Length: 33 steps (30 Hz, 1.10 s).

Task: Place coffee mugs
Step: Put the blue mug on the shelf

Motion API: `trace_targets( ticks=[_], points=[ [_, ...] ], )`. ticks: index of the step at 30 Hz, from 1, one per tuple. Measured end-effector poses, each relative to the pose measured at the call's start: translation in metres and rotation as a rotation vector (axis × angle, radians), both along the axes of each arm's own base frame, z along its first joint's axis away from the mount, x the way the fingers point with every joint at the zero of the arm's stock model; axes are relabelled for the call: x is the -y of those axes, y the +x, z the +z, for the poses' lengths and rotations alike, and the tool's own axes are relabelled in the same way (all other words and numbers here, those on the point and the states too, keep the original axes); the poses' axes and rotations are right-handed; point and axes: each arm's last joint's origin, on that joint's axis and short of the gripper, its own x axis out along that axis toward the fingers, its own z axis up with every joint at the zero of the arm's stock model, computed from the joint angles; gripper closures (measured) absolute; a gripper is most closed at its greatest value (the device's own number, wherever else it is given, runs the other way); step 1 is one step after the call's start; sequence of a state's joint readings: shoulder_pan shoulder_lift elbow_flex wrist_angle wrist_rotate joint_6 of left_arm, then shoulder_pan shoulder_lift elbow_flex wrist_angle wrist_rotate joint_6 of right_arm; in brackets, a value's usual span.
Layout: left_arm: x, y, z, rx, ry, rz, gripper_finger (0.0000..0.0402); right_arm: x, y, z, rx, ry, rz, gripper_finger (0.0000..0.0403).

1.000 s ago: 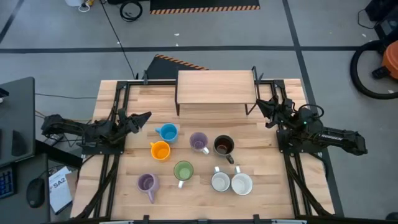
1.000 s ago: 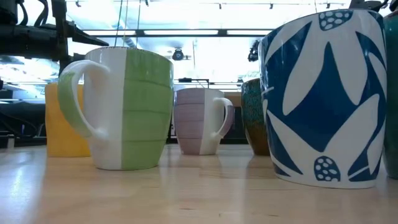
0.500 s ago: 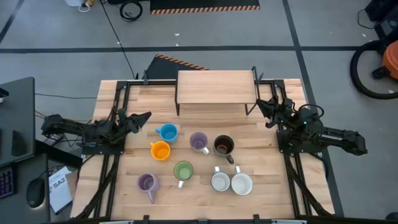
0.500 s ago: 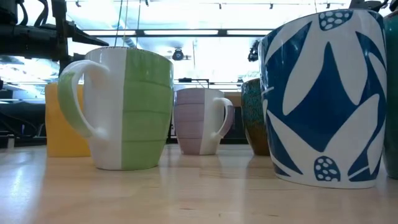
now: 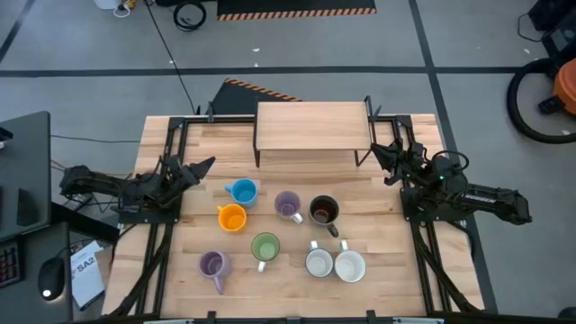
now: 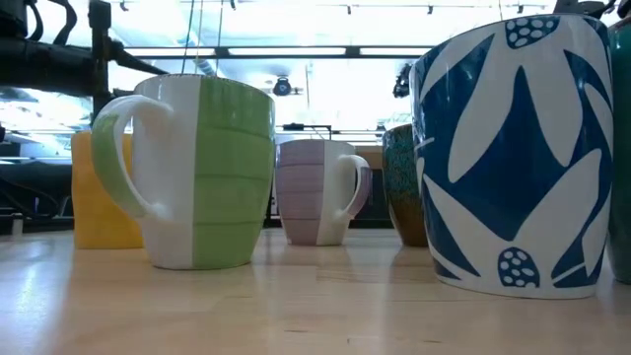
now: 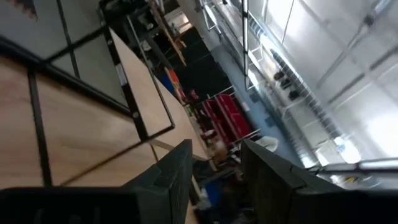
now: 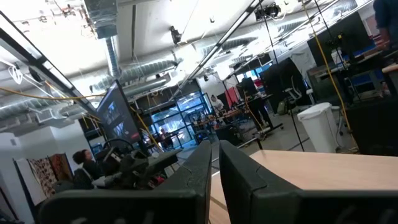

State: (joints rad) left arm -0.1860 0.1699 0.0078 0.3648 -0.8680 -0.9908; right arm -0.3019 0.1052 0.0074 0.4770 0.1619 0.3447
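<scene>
Several coffee mugs stand upright on their bases in the middle of the wooden table: a blue one (image 5: 241,191), an orange one (image 5: 231,218), a lilac one (image 5: 287,204), a dark brown one (image 5: 323,211), a green one (image 5: 265,247), a second lilac one (image 5: 212,265) and two white-lined ones (image 5: 319,263) (image 5: 349,266). My left gripper (image 5: 200,166) hovers open at the table's left edge, left of the blue mug. My right gripper (image 5: 382,151) hovers shut at the right edge, beside the shelf's right end. Neither touches a mug.
A low wooden shelf (image 5: 312,126) on dark metal legs stands at the table's far middle, between the two grippers. In the low view the green mug (image 6: 197,187) and a blue-and-white patterned mug (image 6: 513,158) stand nearest. Bare tabletop (image 5: 297,171) lies between the shelf and the mugs.
My left gripper has rolled a little at the wrist while staying in the same place at the table's left edge. The mugs have not moved.
</scene>
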Motion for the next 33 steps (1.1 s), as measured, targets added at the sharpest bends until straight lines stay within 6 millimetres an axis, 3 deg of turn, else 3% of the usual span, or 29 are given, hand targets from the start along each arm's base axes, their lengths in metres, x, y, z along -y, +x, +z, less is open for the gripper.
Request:
trace_targets(
  ticks=[6,11,15,22,27,33],
  points=[
    [0.001,-0.001,0.008,0.184,-0.119,-0.07,0.026,-0.001,-0.002,0.004,0.054,0.0,0.007,0.0365],
    [0.003,-0.003,0.023,0.212,0.012,-0.164,0.026,0.001,-0.006,0.011,0.216,0.13,-0.005,0.0365],
    [0.003,-0.008,0.049,0.237,0.084,-0.169,0.026,0.002,-0.008,0.013,0.302,0.229,0.0,0.0365],
    [0.003,-0.015,0.083,0.152,0.133,-0.213,0.026,0.003,-0.01,0.013,0.489,0.491,0.072,0.0365],
    [0.004,-0.017,0.1,0.01,0.114,-0.291,0.026,0.003,-0.01,0.016,0.508,0.493,0.084,0.0365],
    [0.007,-0.01,0.119,-0.138,0.12,-0.365,0.026,0.002,-0.013,0.043,0.479,0.396,0.063,0.0365]
  ],
)
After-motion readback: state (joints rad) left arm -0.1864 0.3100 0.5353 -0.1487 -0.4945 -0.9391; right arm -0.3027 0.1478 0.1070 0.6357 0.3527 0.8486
